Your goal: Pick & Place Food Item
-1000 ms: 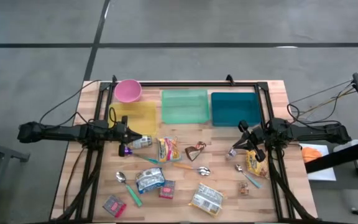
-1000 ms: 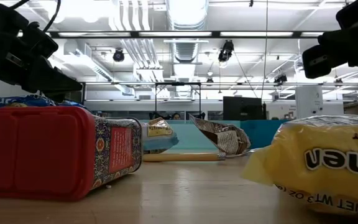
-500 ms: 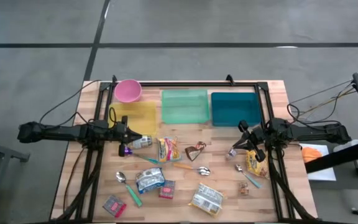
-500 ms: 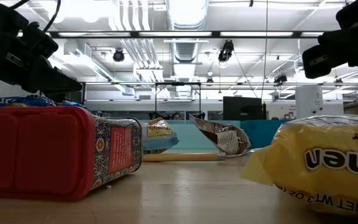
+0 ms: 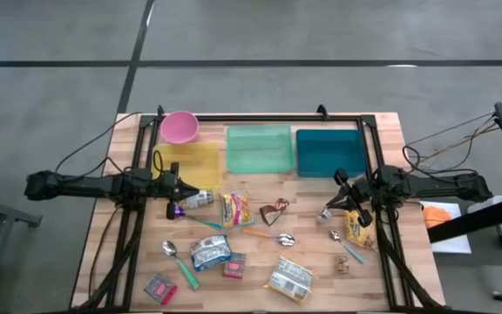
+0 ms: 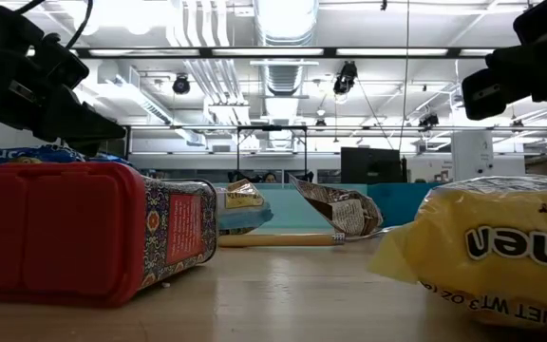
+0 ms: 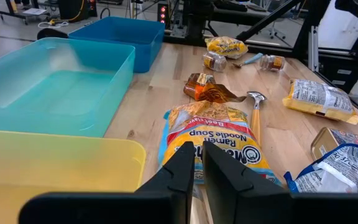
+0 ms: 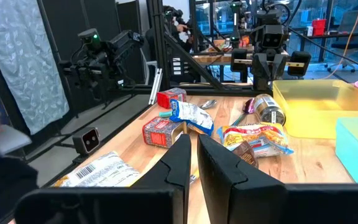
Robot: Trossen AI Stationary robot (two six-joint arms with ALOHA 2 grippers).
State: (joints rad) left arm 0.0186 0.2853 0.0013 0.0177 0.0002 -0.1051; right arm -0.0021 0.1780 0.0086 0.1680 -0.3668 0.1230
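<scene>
Reading "Noodle Soup", ramen packet [image 7: 219, 142] lies below closed, empty left end effector [image 7: 194, 163].

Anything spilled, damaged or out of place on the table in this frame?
Nothing looks spilled. One oddity: the brown foil wrapper mid-table looks torn open and crumpled, unlike the sealed packets around it, such as the ramen noodle soup packet beside it. The yellow bin, green bin and blue bin sit squarely in a row.

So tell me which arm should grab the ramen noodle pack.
Left, probably. The left gripper, shut and empty, hangs beside the ramen pack; its wrist view has the pack straight ahead. The right gripper waits farther off, past the brown wrapper.
</scene>
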